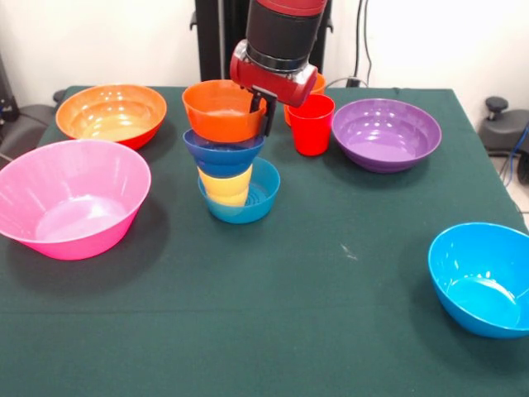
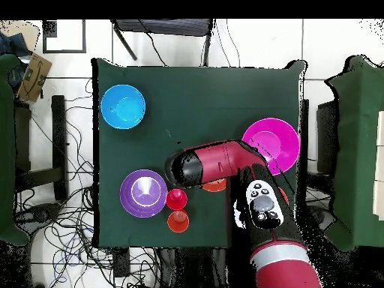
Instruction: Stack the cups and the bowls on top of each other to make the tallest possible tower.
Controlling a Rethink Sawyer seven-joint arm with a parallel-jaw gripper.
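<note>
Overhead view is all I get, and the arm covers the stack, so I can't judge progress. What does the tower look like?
Observer: From the front, the tower has four pieces: a light blue bowl on the table, a yellow cup in it, then a dark blue bowl, and a small orange bowl on top.
Operator: Where is the gripper against it?
Observer: The gripper is at the top bowl's rim, on the side toward the red cup.
</note>
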